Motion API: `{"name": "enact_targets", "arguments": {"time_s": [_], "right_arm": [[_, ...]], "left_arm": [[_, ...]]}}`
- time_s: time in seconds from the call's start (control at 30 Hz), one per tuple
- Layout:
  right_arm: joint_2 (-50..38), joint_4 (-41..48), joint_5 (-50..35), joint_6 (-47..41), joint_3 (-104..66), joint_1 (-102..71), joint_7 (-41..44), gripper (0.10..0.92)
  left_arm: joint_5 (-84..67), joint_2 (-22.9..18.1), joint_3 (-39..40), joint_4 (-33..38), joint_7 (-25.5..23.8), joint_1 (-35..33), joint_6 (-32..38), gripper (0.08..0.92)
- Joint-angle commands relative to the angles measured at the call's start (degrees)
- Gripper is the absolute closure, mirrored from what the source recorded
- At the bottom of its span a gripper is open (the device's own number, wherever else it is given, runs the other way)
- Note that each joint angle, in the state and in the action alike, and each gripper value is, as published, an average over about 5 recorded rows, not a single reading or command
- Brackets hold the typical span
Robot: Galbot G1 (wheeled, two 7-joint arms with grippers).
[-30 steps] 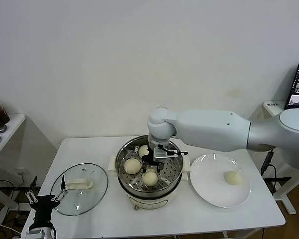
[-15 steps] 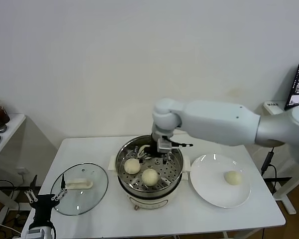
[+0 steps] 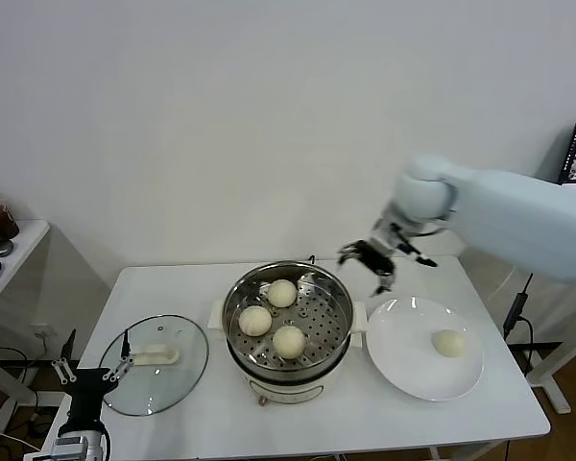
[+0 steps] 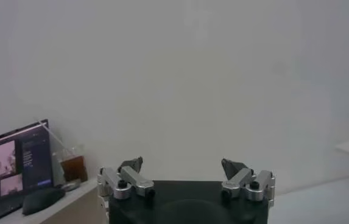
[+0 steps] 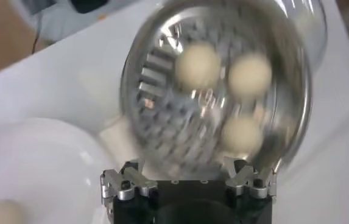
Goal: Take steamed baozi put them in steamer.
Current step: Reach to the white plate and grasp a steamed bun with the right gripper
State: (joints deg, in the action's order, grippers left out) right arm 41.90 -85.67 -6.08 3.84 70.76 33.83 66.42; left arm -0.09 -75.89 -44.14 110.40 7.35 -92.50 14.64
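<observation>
White wall behind, white tabletop (image 3: 461,423) below: my right gripper (image 3: 370,261) hangs in the air with its jaws spread wide and holding nothing, between the steamer (image 3: 287,322) and the white plate (image 3: 408,370), while the left gripper (image 3: 88,376) is held raised beside the glass lid (image 3: 154,363), jaws also spread. Three steamed baozi (image 3: 288,340) sit on the steamer's perforated tray and one (image 3: 448,343) waits on the plate. My worry is coming down off-centre on that last smooth bun, which could nudge it across the plate or squash it.
</observation>
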Motion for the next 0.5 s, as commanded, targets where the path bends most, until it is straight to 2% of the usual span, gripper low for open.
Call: {"name": "enact_targets", "arguments": {"time_s": [0.03, 0.3, 0.5], "right_arm": [[-20.1, -1.6, 7.5, -18.8, -13.1, -17.3, 1.0, 0.203], [-20.6, 5.5, 16.0, -12.7, -31.8, -40.6, -0.2, 0.203], [-16.2, 11.2, 20.8, -7.7, -38.1, -46.6, -0.8, 0.203]], "left_arm": [[0.2, 0.4, 1.2, 0.0, -0.3, 0.0, -0.3, 0.177], [-0.7, -0.1, 1.1, 0.8, -0.5, -0.3, -0.4, 0.177], [-0.2, -0.4, 0.7, 0.7, -0.6, -0.8, -0.3, 0.177]]}}
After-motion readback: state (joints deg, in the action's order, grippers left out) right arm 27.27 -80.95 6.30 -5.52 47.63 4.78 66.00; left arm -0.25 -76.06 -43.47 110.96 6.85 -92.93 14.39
